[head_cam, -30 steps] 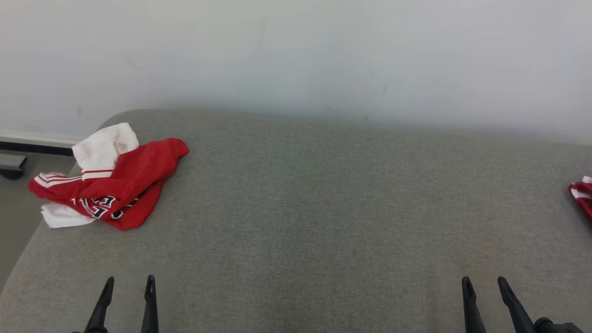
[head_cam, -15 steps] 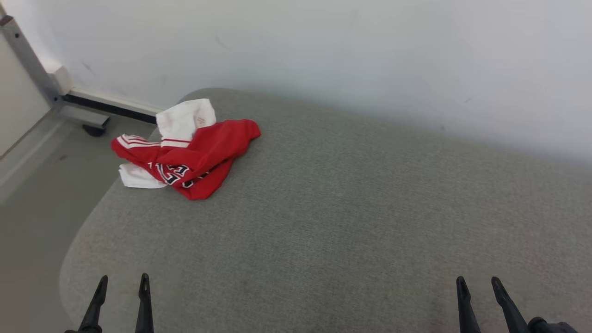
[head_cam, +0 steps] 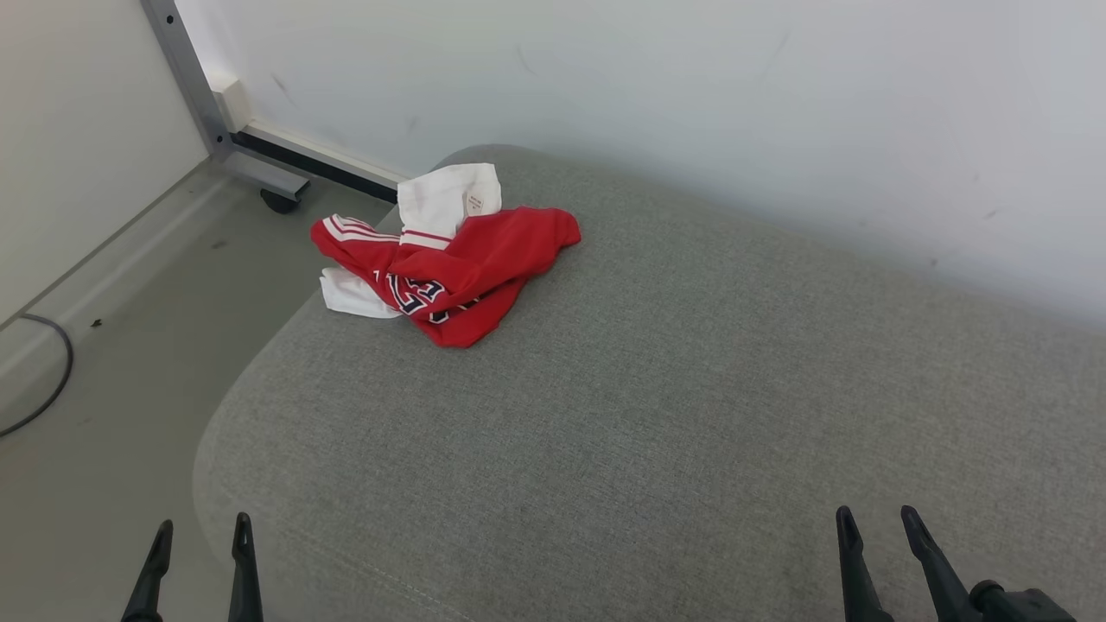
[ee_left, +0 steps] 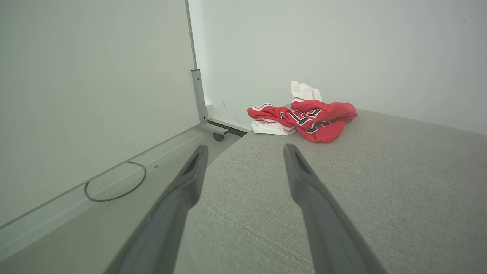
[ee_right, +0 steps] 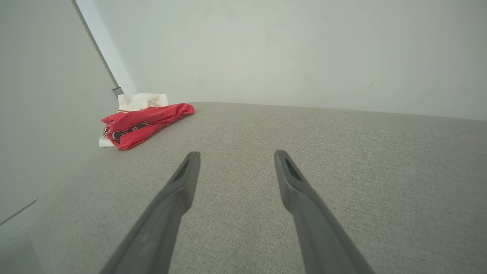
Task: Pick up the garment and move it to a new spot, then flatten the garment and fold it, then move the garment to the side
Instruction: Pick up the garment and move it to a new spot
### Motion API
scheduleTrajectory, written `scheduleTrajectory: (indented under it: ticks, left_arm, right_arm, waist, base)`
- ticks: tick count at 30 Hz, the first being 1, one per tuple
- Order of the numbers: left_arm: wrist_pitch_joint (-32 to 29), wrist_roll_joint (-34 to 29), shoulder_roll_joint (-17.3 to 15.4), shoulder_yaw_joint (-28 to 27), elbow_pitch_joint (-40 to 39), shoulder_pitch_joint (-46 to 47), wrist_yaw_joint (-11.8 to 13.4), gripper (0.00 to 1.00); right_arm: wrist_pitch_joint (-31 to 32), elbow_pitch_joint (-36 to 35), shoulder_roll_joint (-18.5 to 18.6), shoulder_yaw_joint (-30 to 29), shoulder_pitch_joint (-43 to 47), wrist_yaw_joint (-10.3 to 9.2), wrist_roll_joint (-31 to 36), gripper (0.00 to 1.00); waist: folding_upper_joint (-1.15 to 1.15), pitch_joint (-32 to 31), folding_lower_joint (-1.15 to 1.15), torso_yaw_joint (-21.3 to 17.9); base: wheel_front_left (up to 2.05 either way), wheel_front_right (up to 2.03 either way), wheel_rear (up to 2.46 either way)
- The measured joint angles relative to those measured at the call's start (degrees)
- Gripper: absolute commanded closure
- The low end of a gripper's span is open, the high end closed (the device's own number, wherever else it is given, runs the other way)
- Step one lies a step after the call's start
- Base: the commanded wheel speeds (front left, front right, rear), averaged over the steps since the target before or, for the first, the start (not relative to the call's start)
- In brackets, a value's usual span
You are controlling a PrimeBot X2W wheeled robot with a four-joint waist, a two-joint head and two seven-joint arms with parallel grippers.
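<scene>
Grippers come nearest, low in the head view. The left gripper (head_cam: 203,520) has its two fingers spread with nothing between them. One finger is over the floor (head_cam: 104,415) and the other is at the rounded left edge of the cushion (head_cam: 657,415), as its wrist view also shows (ee_left: 245,146). The right gripper (head_cam: 874,510) is likewise spread and empty, above the cushion's near right part, with bare grey fabric under it in its own wrist view (ee_right: 237,152).

Beyond them the cushion runs flat and grey toward the wall (head_cam: 691,104). A thin dark cable (head_cam: 43,380) curves across the floor to the left.

The garment (head_cam: 449,259) lies crumpled at the cushion's far left corner, well apart from both grippers. It is red with white panels, white stripes on one end and dark outlined letters across the front. A white flap with a small label stands up at its back. Its striped end and a white part reach to the cushion's left edge or just past it. Behind it a grey post (head_cam: 186,78) meets a low rail with a caster (head_cam: 278,201).
</scene>
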State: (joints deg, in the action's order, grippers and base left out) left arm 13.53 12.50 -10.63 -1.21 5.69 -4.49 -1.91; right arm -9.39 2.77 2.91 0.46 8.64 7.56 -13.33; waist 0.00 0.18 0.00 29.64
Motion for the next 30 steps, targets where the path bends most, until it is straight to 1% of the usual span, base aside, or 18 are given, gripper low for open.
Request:
scheduleTrajectory:
  ticks: [10, 15, 23, 24, 30]
  left_arm:
    - [0.3, 0.7, -0.3, -0.6, -0.3, -0.3, 0.9, 0.00]
    - [-0.4, 1.5, -0.6, -0.6, 0.2, 1.0, 0.8, 0.00]
    - [-1.1, 3.9, -2.4, -1.7, 1.8, 12.0, -0.2, 0.00]
    - [-1.1, 3.9, -2.4, -1.7, 1.8, 12.0, -0.2, 0.00]
    - [-1.2, 5.3, -5.2, -3.7, 3.5, 23.4, -0.6, 0.00]
  right_arm:
    - [0.4, 0.7, 0.0, 0.8, -1.0, 0.00, 0.3, 0.00]
    - [0.3, 0.6, 0.0, -0.2, -0.9, 0.00, 0.4, 0.00]
    - [2.2, -2.7, 0.4, -0.8, -3.0, 0.00, 2.6, 0.00]
    - [2.2, -2.7, 0.4, -0.8, -3.0, 0.00, 2.6, 0.00]
    - [3.3, -5.2, 2.5, -1.2, -6.7, -0.01, 3.1, 0.00]
  waist:
    - [0.00, 0.3, 0.01, 0.3]
    - [0.00, 0.3, 0.01, 0.0]
    - [0.00, 2.8, 0.01, -2.3]
    - [0.00, 2.8, 0.01, -2.3]
    - [0.00, 6.9, 0.01, -5.8]
  base:
    - [0.00, 0.00, 0.00]
    - [0.00, 0.00, 0.00]
    - [0.00, 0.00, 0.00]
    - [0.00, 0.00, 0.00]
    - [0.00, 0.00, 0.00]
